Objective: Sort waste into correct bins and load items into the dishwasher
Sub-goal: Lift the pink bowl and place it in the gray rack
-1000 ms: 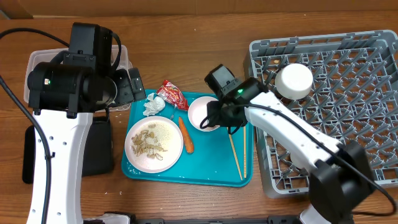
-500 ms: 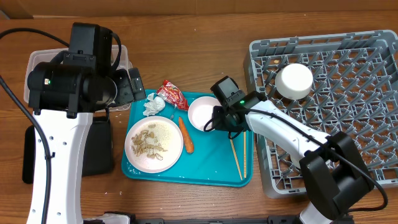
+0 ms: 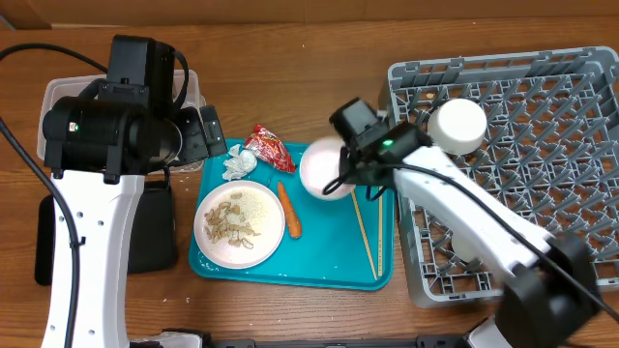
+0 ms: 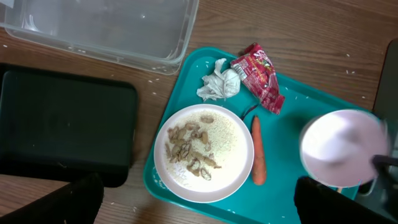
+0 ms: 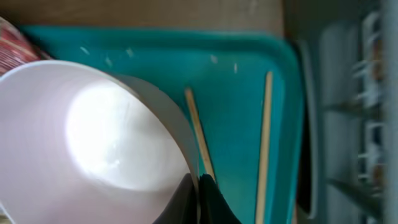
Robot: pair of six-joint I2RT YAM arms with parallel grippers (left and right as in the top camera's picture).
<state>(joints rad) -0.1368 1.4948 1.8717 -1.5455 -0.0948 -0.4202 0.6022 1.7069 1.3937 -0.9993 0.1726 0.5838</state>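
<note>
- Open tabletop (image 3: pixel 290 58) behind teal tray (image 3: pixel 329 256), between clear tub (image 4: pixel 106 28) and dish rack (image 3: pixel 484 63).
- Bare tray floor between plate (image 3: pixel 239 224) and chopsticks (image 3: pixel 366 237).
- Tight on tray's left: plate, carrot (image 3: pixel 289 211), wrapper (image 3: pixel 268 147), tissue (image 3: pixel 237 164) packed close.
- Blocked at tray's far right: bowl (image 3: pixel 321 166) pinched in right gripper (image 3: pixel 340 176).
- Rack wall just beside tray's right edge.

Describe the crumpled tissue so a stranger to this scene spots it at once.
Start at the big teal tray and go to its corner nearest the clear tub. There, beside the red wrapper and just off the plate of scraps, lies the tissue. It is the only white thing that is wrinkled and shapeless rather than smooth and round.
</note>
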